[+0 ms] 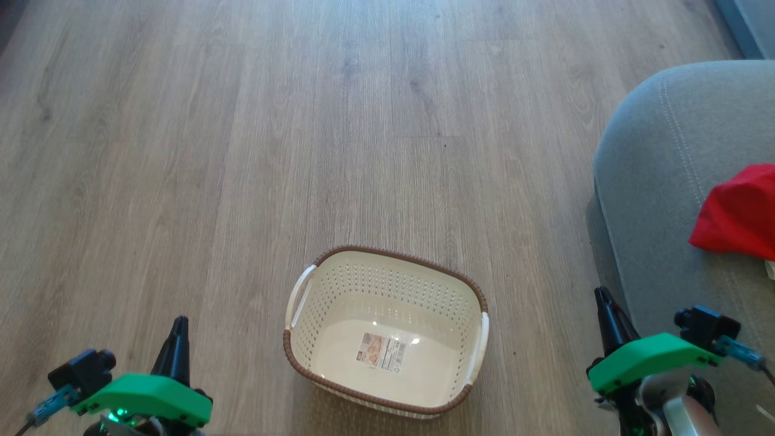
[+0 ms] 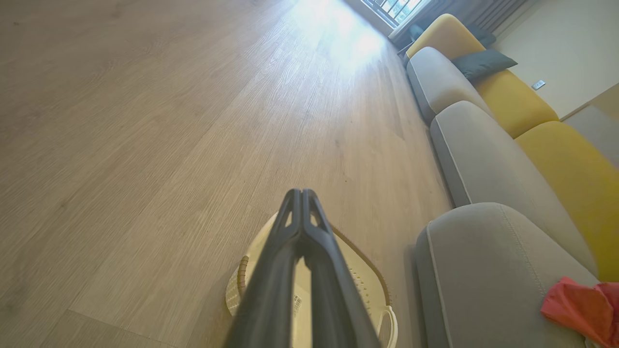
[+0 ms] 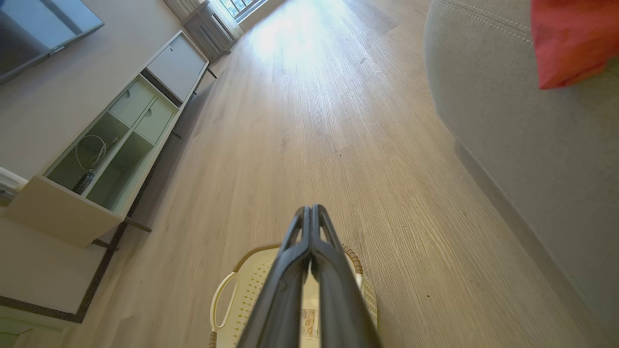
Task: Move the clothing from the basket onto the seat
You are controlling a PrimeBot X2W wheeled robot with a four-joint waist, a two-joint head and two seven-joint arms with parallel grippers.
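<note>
Head view, looking down on a wood-plank floor (image 1: 242,151). Noting the basket (image 1: 387,281) standing upright on the floor, just out from the seat's front edge, handles at either end, the label on its bottom showing in full. Finding the seat (image 1: 660,181) along the floor's right side, rounded corner nearest, pale double seam running over it. Spotting the clothing (image 1: 738,212), a bright red bundle, lying on top of the seat, back from its front edge and well apart from the basket.

Logging the left gripper (image 1: 180,322) hanging over bare floor on the basket's left, fingers pressed flat together, gripping nothing. Logging the right gripper (image 1: 600,293) hanging between the basket and the seat's front edge, fingers likewise pressed together, gripping nothing.

Left wrist view: seeing the closed tips above the basket's rim, with yellow back cushions (image 2: 575,179) behind the grey seats. Right wrist view: seeing the closed tips over the basket, and a low cabinet (image 3: 121,140) along the far wall.
</note>
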